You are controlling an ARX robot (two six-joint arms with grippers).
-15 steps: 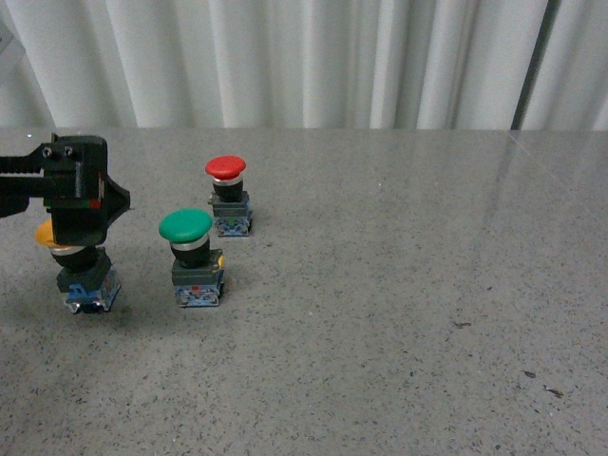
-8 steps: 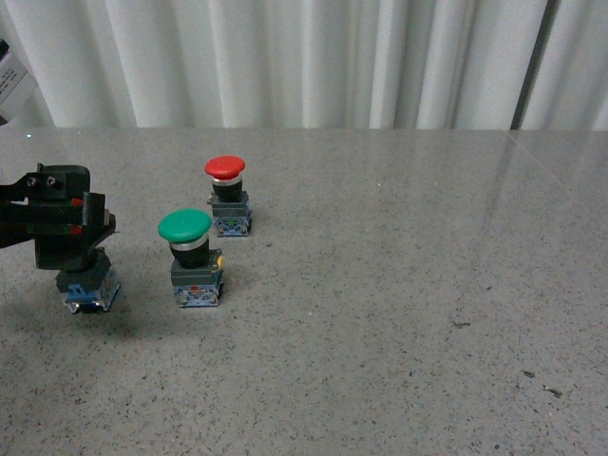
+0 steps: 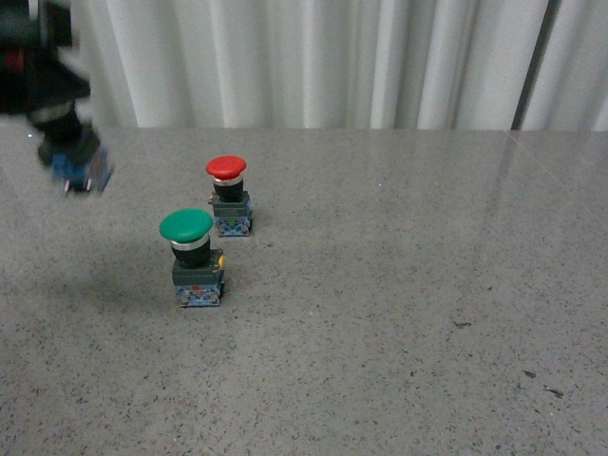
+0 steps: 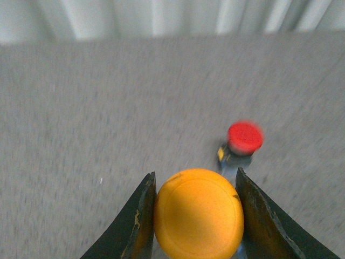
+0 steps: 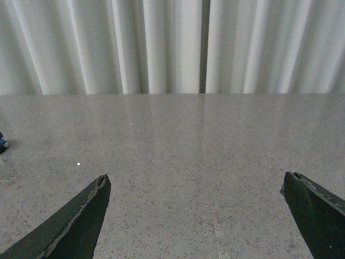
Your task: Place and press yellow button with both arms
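My left gripper (image 3: 47, 109) is shut on the yellow button and holds it in the air at the far left of the front view, blurred. Only the button's dark base with blue clips (image 3: 78, 161) shows there. In the left wrist view the round yellow cap (image 4: 198, 213) fills the space between my two black fingers (image 4: 137, 224). My right gripper (image 5: 197, 210) is open and empty over bare table in the right wrist view. It does not show in the front view.
A green-capped button (image 3: 190, 255) stands on the grey speckled table (image 3: 408, 285) at centre left. A smaller red-capped button (image 3: 228, 193) stands behind it and also shows in the left wrist view (image 4: 243, 140). White curtains hang behind the table.
My left gripper closed round the yellow button and lifted it off the table, up toward the top left of the front view. The green and red buttons have not moved.
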